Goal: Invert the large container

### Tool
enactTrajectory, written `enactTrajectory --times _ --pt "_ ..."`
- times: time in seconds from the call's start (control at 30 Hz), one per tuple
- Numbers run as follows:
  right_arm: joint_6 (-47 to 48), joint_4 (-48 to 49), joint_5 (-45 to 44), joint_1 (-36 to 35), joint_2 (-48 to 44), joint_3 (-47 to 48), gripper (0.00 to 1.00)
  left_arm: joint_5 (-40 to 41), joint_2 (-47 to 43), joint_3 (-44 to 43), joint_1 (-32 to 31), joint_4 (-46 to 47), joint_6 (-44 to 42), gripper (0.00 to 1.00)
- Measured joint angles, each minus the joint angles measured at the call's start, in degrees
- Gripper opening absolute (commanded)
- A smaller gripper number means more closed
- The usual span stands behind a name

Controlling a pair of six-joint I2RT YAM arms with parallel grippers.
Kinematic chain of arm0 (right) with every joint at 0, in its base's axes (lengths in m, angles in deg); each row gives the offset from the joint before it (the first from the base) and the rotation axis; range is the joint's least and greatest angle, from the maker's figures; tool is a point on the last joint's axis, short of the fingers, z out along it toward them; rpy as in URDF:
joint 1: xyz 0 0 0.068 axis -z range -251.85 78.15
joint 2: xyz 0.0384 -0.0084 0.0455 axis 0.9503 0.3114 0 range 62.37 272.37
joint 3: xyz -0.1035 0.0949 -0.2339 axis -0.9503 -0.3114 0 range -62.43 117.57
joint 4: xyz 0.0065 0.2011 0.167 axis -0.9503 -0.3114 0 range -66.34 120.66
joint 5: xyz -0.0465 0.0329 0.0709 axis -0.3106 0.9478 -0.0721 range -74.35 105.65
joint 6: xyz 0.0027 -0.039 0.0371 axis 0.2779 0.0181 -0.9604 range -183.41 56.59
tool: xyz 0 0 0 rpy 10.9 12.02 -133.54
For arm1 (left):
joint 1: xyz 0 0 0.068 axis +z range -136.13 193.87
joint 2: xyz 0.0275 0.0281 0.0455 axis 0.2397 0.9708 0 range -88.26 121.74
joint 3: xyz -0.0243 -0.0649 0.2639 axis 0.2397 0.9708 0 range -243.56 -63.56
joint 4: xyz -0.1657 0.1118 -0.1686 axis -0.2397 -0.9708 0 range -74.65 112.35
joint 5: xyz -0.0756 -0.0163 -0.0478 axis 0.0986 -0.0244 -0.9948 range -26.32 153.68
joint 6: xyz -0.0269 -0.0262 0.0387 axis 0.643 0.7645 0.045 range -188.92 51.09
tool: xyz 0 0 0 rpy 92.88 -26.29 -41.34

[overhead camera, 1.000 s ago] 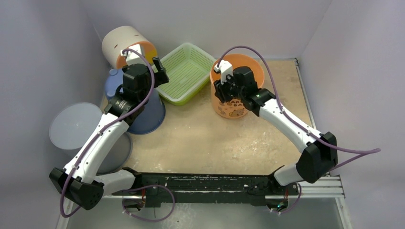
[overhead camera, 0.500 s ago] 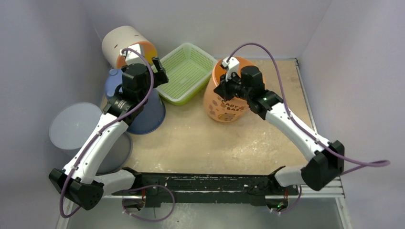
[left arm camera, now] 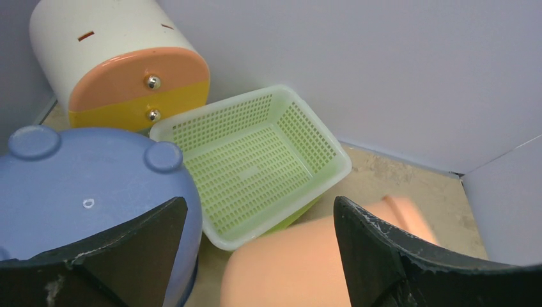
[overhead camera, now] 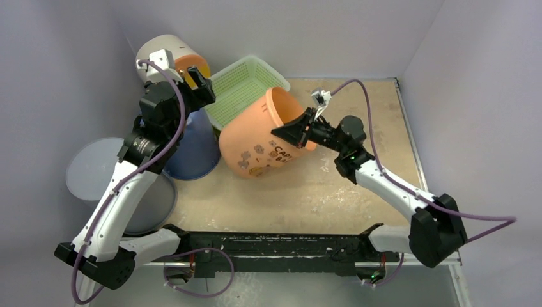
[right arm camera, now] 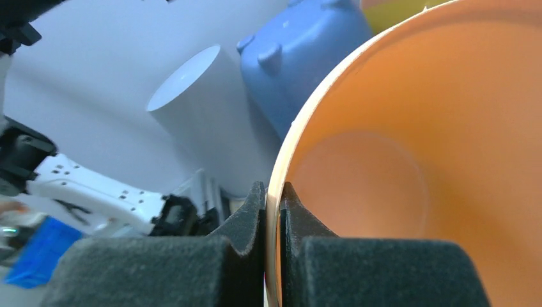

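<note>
The large orange container with printed lettering is tipped on its side, mouth toward the right and base toward the left, its lower side at the table. My right gripper is shut on its rim; in the right wrist view the rim sits pinched between the two pads, with the orange inside to the right. My left gripper is open and empty, up above the blue bucket. In the left wrist view the orange container lies below and between the open fingers.
A green mesh basket sits behind the orange container, touching or nearly so. An upside-down blue bucket stands left of it. A white and orange canister lies at the back left. A grey bin stands at the left edge.
The right gripper has swung the orange container from upright over onto its side, toward the left. The left gripper has lifted and moved back toward the canister.
</note>
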Motion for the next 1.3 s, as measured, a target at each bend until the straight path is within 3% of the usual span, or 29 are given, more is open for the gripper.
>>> enactTrajectory --times 0.2,0.4,0.53,0.77,1.07,1.3 --pt "-15.5 21.5 5.2 4.8 5.6 -12.5 0.0 0.0 0.2 -1.1 0.0 -0.9 0.0 0.82" --pt "-30.0 44.2 9.4 15.8 10.9 -22.1 0.0 0.0 0.6 -1.6 0.0 -1.4 0.0 0.81" --pt "-40.5 53.2 9.8 22.2 19.8 -23.7 0.0 -0.1 0.9 -1.7 0.0 -1.7 0.0 0.81" --pt "-46.9 55.4 14.9 29.3 26.5 -21.9 0.0 0.0 1.2 -1.9 0.0 -2.7 -0.3 0.81" --pt "-50.2 55.5 20.2 45.8 33.0 -18.7 0.0 0.5 1.6 -3.4 0.0 -3.1 -1.0 0.81" --pt "-53.4 55.5 19.7 48.5 33.0 -17.2 0.0 0.5 3.0 -4.2 0.0 -3.4 -1.0 0.81"
